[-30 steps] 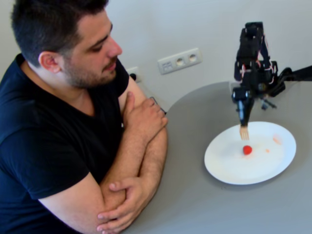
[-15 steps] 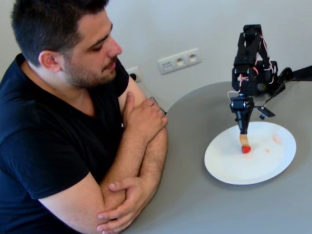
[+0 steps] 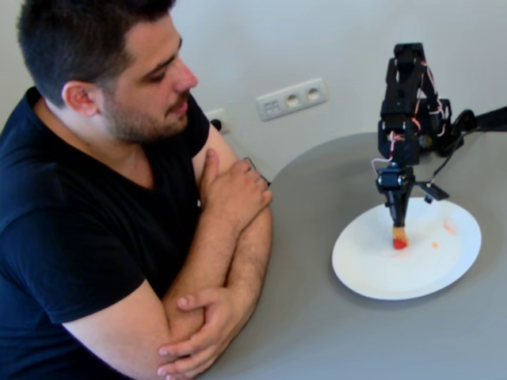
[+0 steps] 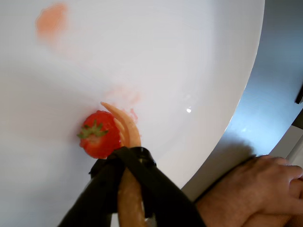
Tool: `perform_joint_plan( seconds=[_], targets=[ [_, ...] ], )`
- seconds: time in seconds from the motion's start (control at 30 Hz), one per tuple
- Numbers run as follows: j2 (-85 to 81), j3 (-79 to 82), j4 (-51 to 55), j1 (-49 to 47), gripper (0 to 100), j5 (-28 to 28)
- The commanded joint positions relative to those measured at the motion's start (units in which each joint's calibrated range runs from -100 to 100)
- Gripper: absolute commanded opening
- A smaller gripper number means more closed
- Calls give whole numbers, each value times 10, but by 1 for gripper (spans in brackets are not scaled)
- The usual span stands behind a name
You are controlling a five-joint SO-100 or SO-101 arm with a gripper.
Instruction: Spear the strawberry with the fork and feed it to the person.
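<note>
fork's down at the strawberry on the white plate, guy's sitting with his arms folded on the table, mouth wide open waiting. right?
Not quite: the person's mouth is closed in the fixed view; he is looking down toward the plate. The rest holds: the fork is down at the strawberry on the white plate, shown in the wrist view, and his arms are folded on the table.

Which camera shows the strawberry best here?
The wrist view: the strawberry fills it large, green leaves visible, fork tines against its side. In the fixed view it is only a tiny red dot under the fork on the plate.
</note>
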Motion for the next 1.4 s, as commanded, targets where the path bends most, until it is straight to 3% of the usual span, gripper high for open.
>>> perform_joint_plan(
  seconds=[0.0, 0.2, 0.47, 0.53, 0.8, 1.17, 1.37],
  targets=[
    [-12, -52, 44, -2, 1, -2],
    [-19, -265, 215, -4, 1, -2],
    [-42, -448, 314, 0, 1, 4],
    [-86, -504, 316, 10, 1, 29],
    [-177, -503, 144, 132, 1, 131],
    [-148, -503, -8, 182, 1, 281],
    [-101, -505, -71, 214, 1, 302]
  ],
)
